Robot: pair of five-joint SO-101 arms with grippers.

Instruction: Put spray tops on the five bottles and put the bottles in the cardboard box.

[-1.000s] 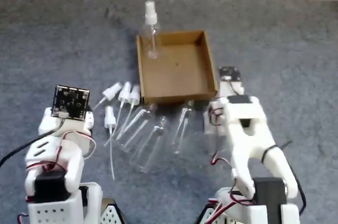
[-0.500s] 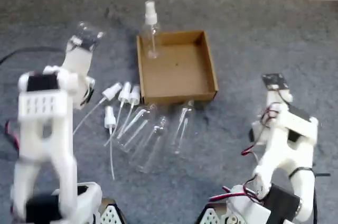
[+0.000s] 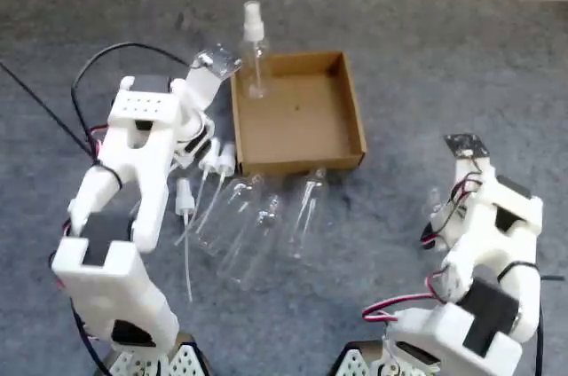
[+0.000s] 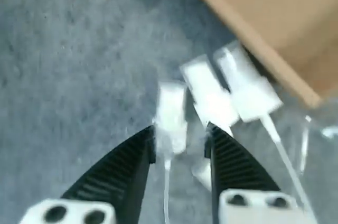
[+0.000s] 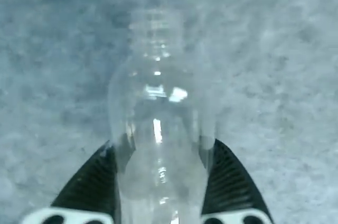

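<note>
**Bench** (image 3: 444, 57): grey and carpet-like; it carries everything.

**Left arm** (image 3: 133, 181): stretched to the box's left wall. In the high view it covers part of the row of tops.

**Cardboard box** (image 3: 306, 123): open, on the far side of mid-bench.

**Bottles, count five:**
- One capped bottle (image 3: 255, 52) stands upright in the box's far left corner.
- Three bare bottles (image 3: 229, 206) (image 3: 257, 236) (image 3: 306, 206) lie just before the box's near wall, necks toward it.
- One uncapped bottle (image 5: 158, 76) is in my right end effector (image 5: 163, 147). The jaws are clamped on its body from both sides, neck pointing away, well right of the box.

**Spray tops, loose, count four:**
- Three lie side by side next to the box's left wall.
- A fourth top (image 3: 185, 194) lies apart, nearer my base, its dip tube trailing toward me.

**Left end effector** (image 4: 180, 134): jaws spread, grasping nothing. Its tips stand either side of the outermost spray top (image 4: 171, 110), the one in the row farthest from the box.
</note>
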